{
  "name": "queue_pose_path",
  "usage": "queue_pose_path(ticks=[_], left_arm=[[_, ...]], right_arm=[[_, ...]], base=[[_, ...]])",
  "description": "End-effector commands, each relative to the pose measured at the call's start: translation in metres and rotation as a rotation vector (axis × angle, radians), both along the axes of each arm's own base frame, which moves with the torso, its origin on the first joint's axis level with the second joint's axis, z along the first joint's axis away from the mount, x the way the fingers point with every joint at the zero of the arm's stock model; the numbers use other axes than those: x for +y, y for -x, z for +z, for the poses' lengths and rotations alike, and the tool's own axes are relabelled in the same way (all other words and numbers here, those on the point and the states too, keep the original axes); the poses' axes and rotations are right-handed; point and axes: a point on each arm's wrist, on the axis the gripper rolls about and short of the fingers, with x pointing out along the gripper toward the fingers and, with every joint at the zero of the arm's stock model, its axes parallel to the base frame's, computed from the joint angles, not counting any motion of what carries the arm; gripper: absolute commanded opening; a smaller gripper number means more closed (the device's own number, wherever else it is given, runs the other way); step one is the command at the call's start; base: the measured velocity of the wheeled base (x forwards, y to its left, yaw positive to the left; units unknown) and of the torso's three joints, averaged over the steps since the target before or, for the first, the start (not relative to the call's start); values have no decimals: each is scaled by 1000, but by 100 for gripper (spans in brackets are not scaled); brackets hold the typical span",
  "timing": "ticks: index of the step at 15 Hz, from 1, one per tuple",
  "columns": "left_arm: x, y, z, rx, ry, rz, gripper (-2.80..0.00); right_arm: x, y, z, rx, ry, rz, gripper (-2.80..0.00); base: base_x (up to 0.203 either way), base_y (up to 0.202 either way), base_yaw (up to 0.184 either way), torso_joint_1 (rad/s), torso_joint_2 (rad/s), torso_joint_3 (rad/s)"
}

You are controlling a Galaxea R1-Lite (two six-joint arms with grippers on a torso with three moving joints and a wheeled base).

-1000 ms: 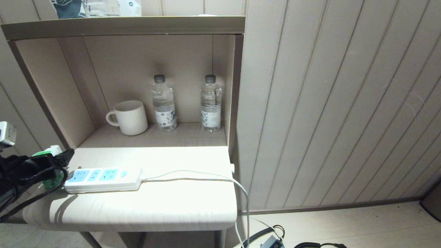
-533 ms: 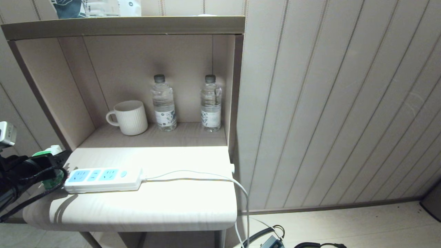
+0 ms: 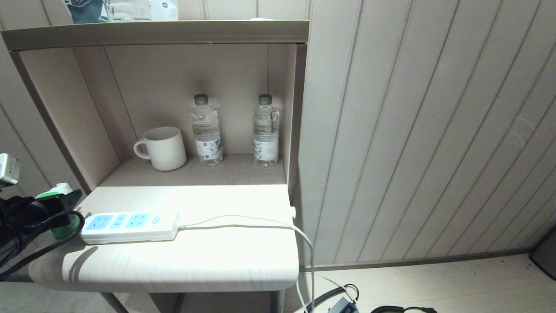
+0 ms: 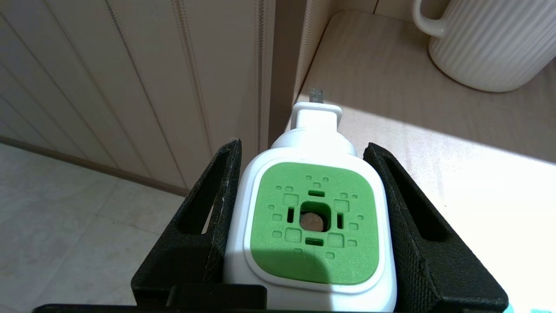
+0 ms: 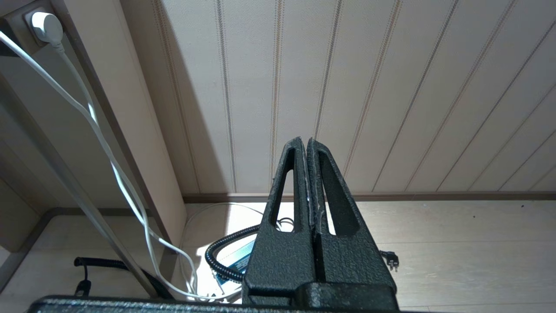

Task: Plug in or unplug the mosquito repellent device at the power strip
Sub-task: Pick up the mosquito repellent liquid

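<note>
Beige panelled wall [image 3: 412, 130] with thin vertical stripes runs well off to the side of the left gripper, meeting a pale plank floor [image 3: 434, 282] at a darker baseboard [image 3: 412, 260]. Right ahead of that gripper is a light wood-grain nightstand [image 3: 173, 261], bright light washing out its top, with an open cubby [image 3: 173, 87] further back. Floor under the parked right gripper has a sunlit patch.

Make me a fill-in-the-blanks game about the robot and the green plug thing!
1. The left gripper has the mosquito repellent device between its ____ fingers.
2. The power strip has ____ light-blue socket faces.
3. Beside the mug stand ____ water bottles.
4. The right gripper holds ____.

Missing words: black; three; two; nothing
</note>
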Motion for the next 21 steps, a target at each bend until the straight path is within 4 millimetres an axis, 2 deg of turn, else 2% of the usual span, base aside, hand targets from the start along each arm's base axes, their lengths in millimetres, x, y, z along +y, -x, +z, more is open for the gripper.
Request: queue_pose_path(ticks=[1,17,21], left_arm=[[0,1,0,-4,0,1,-280],[0,-3,-13,50,11,-16,-280],[0,-2,-11,41,8,-17,-280]], right_arm=[[0,0,0,0,0,0,-280],[0,0,0,0,0,0,-280],[0,0,0,0,0,0,-280]], base=[[0,0,0,0,0,0],[0,0,0,0,0,0],[0,0,0,0,0,0]])
